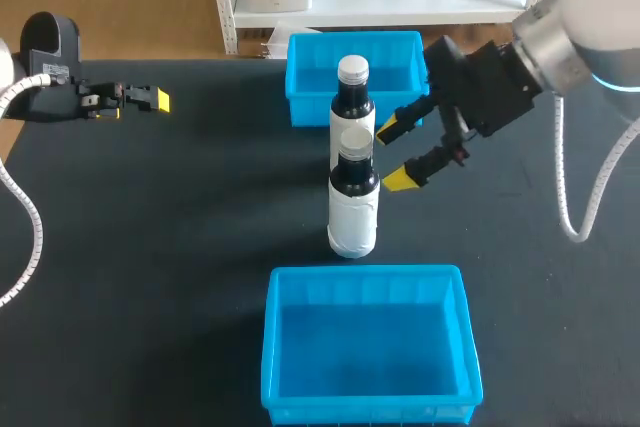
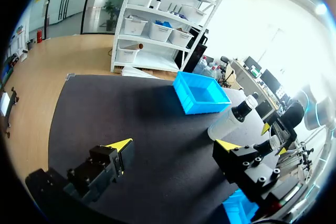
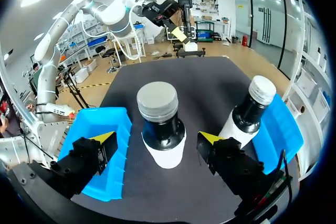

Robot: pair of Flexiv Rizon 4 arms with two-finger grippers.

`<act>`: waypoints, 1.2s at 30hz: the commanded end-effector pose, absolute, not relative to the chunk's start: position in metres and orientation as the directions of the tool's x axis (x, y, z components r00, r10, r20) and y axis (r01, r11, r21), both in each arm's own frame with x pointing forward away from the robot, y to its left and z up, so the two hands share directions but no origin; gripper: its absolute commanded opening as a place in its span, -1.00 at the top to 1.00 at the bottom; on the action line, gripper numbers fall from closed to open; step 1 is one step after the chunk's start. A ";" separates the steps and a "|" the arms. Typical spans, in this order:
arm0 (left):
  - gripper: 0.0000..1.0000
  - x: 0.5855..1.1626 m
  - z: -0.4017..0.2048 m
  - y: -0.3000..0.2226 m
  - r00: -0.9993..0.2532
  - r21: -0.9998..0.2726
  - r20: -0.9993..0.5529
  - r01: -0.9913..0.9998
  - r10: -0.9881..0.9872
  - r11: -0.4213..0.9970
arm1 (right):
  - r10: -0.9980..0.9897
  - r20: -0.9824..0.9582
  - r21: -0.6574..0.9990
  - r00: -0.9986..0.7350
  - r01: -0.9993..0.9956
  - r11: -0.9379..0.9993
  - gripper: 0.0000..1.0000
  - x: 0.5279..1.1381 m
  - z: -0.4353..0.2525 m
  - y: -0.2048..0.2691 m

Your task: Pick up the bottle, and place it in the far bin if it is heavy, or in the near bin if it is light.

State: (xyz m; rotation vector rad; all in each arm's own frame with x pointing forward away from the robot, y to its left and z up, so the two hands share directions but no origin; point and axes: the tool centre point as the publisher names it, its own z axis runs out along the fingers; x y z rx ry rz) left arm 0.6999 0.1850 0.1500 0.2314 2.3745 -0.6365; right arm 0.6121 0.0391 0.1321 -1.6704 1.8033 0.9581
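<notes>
The dark bottle with a grey cap and plain white label (image 1: 353,209) stands upright on the black worktop (image 1: 180,247). A twin bottle (image 1: 352,97) stands just behind it, before the far blue plastic bin (image 1: 305,87). The near blue plastic bin (image 1: 365,392) lies in front of it. My right claw (image 1: 393,155) gapes empty beside its neck. My left claw (image 2: 176,144) is open, well apart from it.

Front to back lie near bin (image 1: 272,347), near bottle (image 1: 353,212), far bottle (image 1: 352,97), far bin (image 1: 308,107).

Base of far bottle (image 1: 352,97) — behind near bottle (image 1: 353,209)
</notes>
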 end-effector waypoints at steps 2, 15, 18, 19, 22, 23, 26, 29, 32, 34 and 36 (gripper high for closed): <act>-1.00 0.700 0.150 0.185 -0.767 -0.383 -0.642 0.321 0.000 0.866 | -0.630 -0.766 0.176 -0.129 -0.984 -0.013 -1.00 0.617 0.124 0.051; -1.00 0.700 0.150 0.185 -0.767 -0.383 -0.642 0.321 0.000 0.866 | -0.609 -0.781 0.184 -0.143 -0.983 -0.005 -1.00 0.616 0.121 0.070; -1.00 0.700 0.150 0.185 -0.767 -0.383 -0.642 0.321 0.000 0.866 | -0.606 -0.783 0.185 -0.143 -0.983 -0.007 -1.00 0.615 0.121 0.072; -1.00 0.700 0.150 0.185 -0.767 -0.383 -0.642 0.321 0.000 0.866 | -0.605 -0.783 0.186 -0.143 -0.983 -0.008 -1.00 0.614 0.120 0.073; -1.00 0.700 0.150 0.185 -0.767 -0.383 -0.642 0.321 0.000 0.866 | -0.598 -0.789 0.188 -0.143 -0.982 -0.013 -1.00 0.614 0.120 0.076; -1.00 0.700 0.150 0.185 -0.767 -0.383 -0.642 0.321 0.000 0.866 | -0.595 -0.791 0.187 -0.141 -0.982 -0.015 -1.00 0.614 0.120 0.077; -1.00 0.700 0.150 0.185 -0.767 -0.383 -0.642 0.321 0.000 0.866 | -0.592 -0.794 0.184 -0.140 -0.983 -0.016 -1.00 0.614 0.121 0.081; -1.00 0.700 0.150 0.185 -0.767 -0.383 -0.642 0.321 0.000 0.866 | -0.591 -0.795 0.183 -0.139 -0.983 -0.015 -1.00 0.614 0.120 0.083; -1.00 0.700 0.150 0.185 -0.767 -0.383 -0.642 0.321 0.000 0.866 | -0.588 -0.797 0.182 -0.140 -0.983 -0.013 -1.00 0.614 0.120 0.083; -1.00 0.700 0.150 0.185 -0.767 -0.383 -0.642 0.321 0.000 0.866 | -0.586 -0.798 0.182 -0.140 -0.983 -0.013 -1.00 0.614 0.120 0.084; -1.00 0.700 0.150 0.185 -0.767 -0.383 -0.642 0.321 0.000 0.866 | -0.583 -0.800 0.182 -0.140 -0.983 -0.014 -1.00 0.613 0.120 0.085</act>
